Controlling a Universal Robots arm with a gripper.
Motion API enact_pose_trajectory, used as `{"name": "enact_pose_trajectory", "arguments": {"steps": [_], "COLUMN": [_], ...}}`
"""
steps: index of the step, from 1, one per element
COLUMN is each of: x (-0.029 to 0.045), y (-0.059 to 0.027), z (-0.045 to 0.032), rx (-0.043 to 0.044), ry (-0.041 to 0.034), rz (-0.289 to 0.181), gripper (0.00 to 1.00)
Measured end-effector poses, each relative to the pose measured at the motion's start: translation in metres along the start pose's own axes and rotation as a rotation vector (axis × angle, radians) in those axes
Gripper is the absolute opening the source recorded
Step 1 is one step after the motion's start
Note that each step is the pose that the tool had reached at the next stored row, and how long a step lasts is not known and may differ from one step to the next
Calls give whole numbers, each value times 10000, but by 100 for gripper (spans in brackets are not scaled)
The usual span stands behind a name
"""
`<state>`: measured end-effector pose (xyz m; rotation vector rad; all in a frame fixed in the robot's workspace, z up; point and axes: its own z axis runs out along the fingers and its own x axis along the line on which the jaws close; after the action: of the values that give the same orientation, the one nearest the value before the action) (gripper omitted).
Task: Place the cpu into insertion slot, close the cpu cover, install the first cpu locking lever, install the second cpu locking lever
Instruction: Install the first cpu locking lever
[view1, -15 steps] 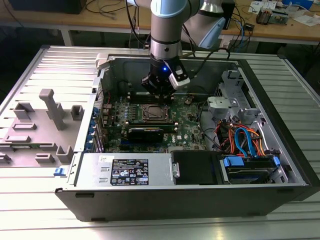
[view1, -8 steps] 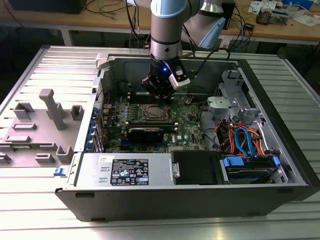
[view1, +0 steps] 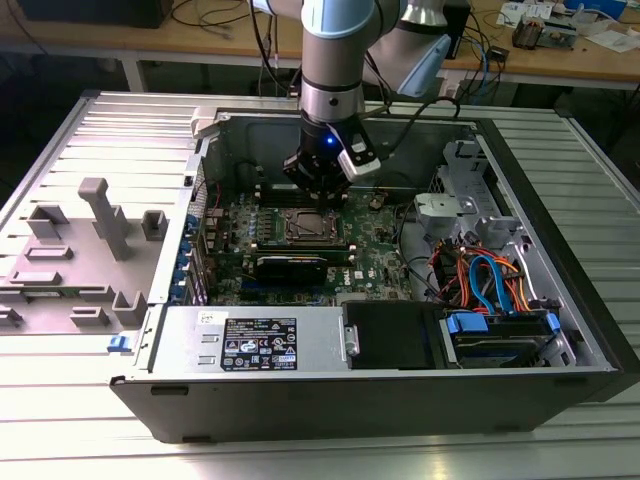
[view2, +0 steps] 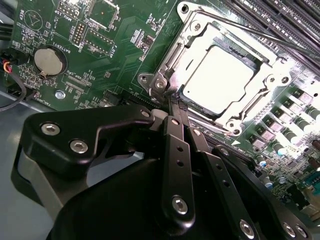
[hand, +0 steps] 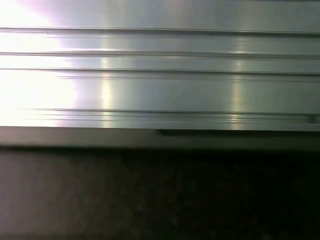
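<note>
A: What takes up most of the scene?

B: A ribbed metal table carries an open computer case lying on its side, with grey plastic fixtures standing to the exterior view's left of it. Inside the case lie the green motherboard, a silver-grey power-supply box along the near wall, and a tangle of blue and orange cables on the exterior view's right.

A: And the arm?

B: The robot arm reaches straight down into the case, and its tool hangs just above the far edge of the insertion slot.

A: Where is the chip?

B: In the second wrist view the cpu sits flat in the insertion slot, its pale metal top showing through the cut-out of the cpu cover, which lies closed over it. A thin locking lever runs along the slot's far side, next to the long black memory slots.

A: The state of the tool?

B: The tool has its black fingers pressed together, gripping nothing, with the tips at the slot's near corner beside a mounting screw.

A: Anything smaller?

B: A round coin battery sits on the board, well apart from the socket.
</note>
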<state>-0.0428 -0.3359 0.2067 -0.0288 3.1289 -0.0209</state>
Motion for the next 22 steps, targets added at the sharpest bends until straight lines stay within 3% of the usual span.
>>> {"name": "enact_pose_trajectory", "arguments": {"steps": [12,18,22], "x": [-12,-12,-12], "y": [-4,-4,-4], "z": [36,37,24], "rx": [-15,-244,-280], "ry": [-2,-9,-9], "rz": [0,3,3], "gripper": [11,11,11]}}
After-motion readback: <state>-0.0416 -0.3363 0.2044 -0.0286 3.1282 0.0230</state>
